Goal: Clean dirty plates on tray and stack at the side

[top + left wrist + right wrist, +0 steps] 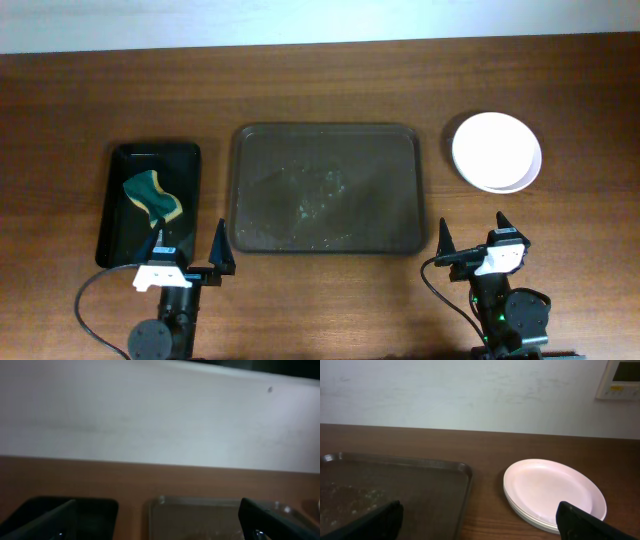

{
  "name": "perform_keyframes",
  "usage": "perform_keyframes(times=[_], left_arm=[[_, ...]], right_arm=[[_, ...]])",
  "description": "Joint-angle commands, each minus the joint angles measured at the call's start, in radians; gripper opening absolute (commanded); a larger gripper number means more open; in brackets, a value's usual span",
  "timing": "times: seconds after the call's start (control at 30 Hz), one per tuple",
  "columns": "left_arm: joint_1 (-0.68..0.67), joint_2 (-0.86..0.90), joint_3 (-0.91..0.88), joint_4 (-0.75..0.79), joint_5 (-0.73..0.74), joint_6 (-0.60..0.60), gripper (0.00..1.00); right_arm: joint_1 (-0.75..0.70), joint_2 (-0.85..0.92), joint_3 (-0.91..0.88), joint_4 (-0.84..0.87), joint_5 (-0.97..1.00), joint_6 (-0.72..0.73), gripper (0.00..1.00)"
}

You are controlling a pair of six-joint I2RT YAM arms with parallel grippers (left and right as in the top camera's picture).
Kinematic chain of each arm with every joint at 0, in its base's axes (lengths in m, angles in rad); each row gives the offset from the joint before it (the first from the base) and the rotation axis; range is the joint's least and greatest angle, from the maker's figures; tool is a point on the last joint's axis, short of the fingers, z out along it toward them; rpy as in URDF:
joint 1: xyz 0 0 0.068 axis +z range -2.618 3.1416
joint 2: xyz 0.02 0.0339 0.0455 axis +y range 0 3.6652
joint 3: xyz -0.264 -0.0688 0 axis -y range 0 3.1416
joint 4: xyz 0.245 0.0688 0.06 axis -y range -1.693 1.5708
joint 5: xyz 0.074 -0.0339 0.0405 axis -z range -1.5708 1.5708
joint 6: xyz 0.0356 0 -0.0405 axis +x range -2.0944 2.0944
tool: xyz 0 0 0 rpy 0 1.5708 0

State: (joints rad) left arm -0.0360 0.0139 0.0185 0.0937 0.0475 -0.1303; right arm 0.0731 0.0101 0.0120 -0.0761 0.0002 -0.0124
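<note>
The white plates (496, 151) sit stacked on the table to the right of the large dark tray (328, 187), and show in the right wrist view (552, 491). The tray holds no plates, only pale smears; its corner shows in the right wrist view (395, 490) and its far rim in the left wrist view (200, 510). My left gripper (190, 255) is open and empty near the table's front edge, left of the tray. My right gripper (474, 238) is open and empty near the front edge, below the plates.
A smaller glossy black tray (152, 202) at the left holds a green-and-yellow sponge (152, 197). A white wall runs along the far side of the table (470, 390). A wall panel (623, 379) is at the upper right.
</note>
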Motion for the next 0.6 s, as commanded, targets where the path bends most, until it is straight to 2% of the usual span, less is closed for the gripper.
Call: perform_keyframes(times=[0.0,0.03,0.17,0.57], left_arm=[[0.007,-0.01,-0.01,-0.098,-0.084,0.016,1.0],[0.007,-0.01,-0.01,-0.17,-0.12,0.016,0.99],[0.007,-0.009,-0.01,-0.177,-0.098,0.125,0.99],[0.007,-0.009,-0.01,-0.176,-0.097,0.124,1.0]], right_arm=[[0.005,-0.007,-0.006,-0.006,0.008,-0.007,0.98],[0.005,-0.007,-0.006,-0.006,0.008,-0.007,0.98],[0.005,-0.007,-0.006,-0.006,0.008,-0.007,0.98],[0.005,-0.007,-0.006,-0.006,0.008,-0.007,0.98]])
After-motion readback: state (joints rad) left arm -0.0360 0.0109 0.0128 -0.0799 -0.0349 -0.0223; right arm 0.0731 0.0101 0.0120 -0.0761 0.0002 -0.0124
